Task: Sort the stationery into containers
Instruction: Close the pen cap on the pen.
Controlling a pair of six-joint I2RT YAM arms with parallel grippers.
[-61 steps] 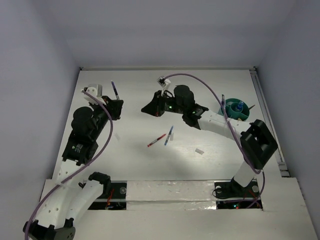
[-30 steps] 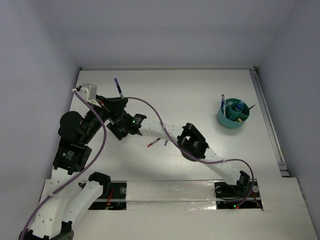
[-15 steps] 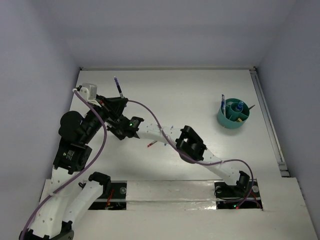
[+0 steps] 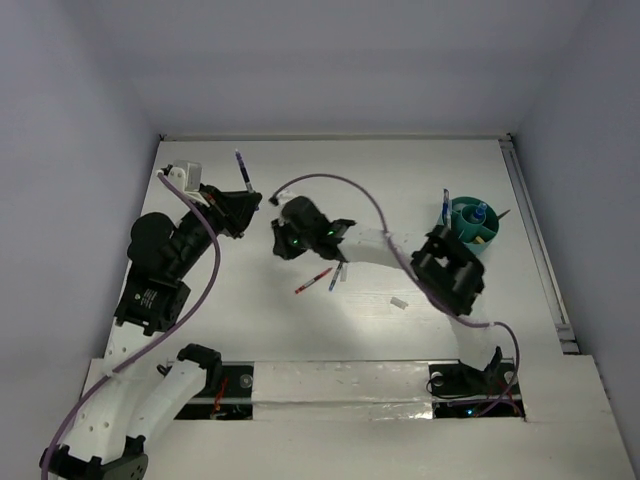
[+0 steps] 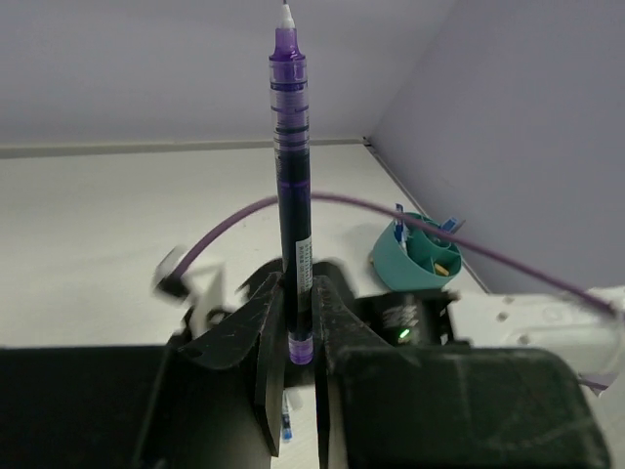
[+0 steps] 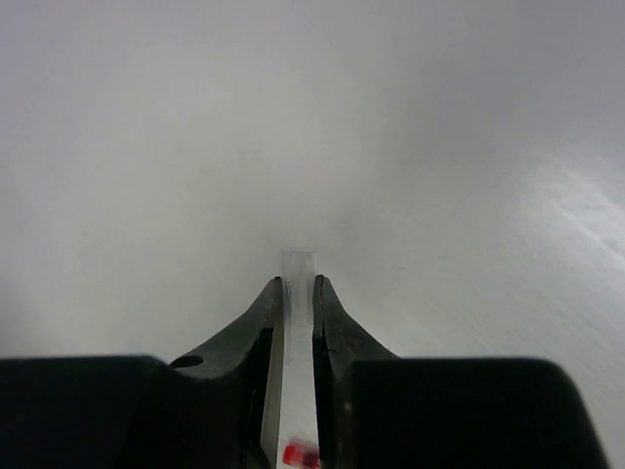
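Clamping purple pen point(image 5: 291, 147) upright, left end effector point(image 5: 298, 290), right end effector point(image 6: 298, 285) pinching clear tube point(image 6: 299, 260).

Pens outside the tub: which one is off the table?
The purple pen, clamped in the left gripper's fingers; the red pen and blue pen lie flat.
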